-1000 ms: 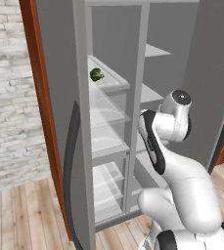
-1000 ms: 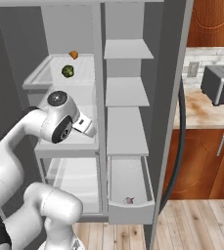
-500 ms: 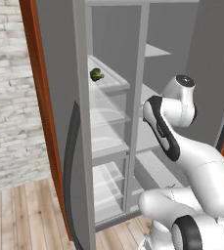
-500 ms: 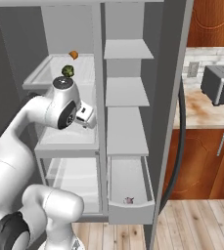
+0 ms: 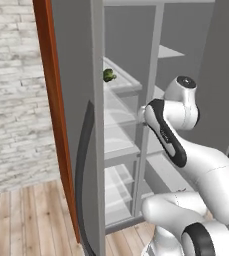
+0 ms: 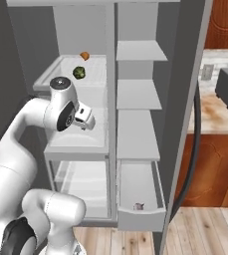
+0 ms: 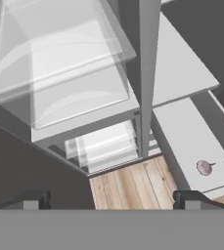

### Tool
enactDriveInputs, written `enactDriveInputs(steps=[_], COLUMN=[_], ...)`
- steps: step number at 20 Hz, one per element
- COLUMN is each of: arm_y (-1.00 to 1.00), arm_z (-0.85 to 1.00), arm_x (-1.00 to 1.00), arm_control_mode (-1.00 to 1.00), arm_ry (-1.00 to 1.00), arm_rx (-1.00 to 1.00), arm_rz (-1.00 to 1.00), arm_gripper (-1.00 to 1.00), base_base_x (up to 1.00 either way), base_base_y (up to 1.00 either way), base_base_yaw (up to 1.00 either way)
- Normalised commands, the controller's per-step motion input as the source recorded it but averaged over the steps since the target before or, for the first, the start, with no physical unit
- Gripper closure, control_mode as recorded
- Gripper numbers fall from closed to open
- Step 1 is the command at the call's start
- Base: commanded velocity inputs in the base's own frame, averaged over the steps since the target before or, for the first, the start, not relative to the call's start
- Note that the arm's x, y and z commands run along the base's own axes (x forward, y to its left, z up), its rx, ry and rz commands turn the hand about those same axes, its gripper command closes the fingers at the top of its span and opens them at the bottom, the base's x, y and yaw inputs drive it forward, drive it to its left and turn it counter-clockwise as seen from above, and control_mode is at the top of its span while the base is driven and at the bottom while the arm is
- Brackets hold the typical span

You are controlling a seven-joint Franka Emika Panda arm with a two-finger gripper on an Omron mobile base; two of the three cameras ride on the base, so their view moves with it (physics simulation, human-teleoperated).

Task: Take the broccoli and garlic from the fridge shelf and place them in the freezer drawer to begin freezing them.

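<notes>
Sitting on the upper fridge shelf (image 6: 51, 79), the broccoli (image 6: 78, 72) lies just in front of a small orange item (image 6: 85, 56). The gripper (image 7: 111, 200) holds nothing, fingers spread wide, looking down at the open freezer drawer (image 6: 158, 187), where the garlic (image 7: 204, 167) lies.

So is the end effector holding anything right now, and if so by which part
Nothing is held. The end effector is open and empty, looking down the fridge front, and the broccoli sits on the upper fridge shelf.
</notes>
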Motion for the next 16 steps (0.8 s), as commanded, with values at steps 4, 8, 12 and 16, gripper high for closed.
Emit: enactDriveInputs(steps=[4,8,12,16], arm_y=[0.00,0.00,0.00,0.30], arm_z=[0.00,0.00,0.00,0.90], arm_x=[0.00,0.00,0.00,0.19], arm_control_mode=[1.00,1.00,1.00,-1.00], arm_ry=[0.00,0.00,0.00,-0.20], arm_rx=[0.00,0.00,0.00,-0.03], arm_rz=[0.00,0.00,0.00,-0.01], arm_gripper=[-1.00,-1.00,-1.00,-1.00], base_base_x=[0.35,0.54,0.25,0.00], base_base_y=[0.10,0.24,0.33,0.00], base_base_yaw=[0.12,0.06,0.01,0.00])
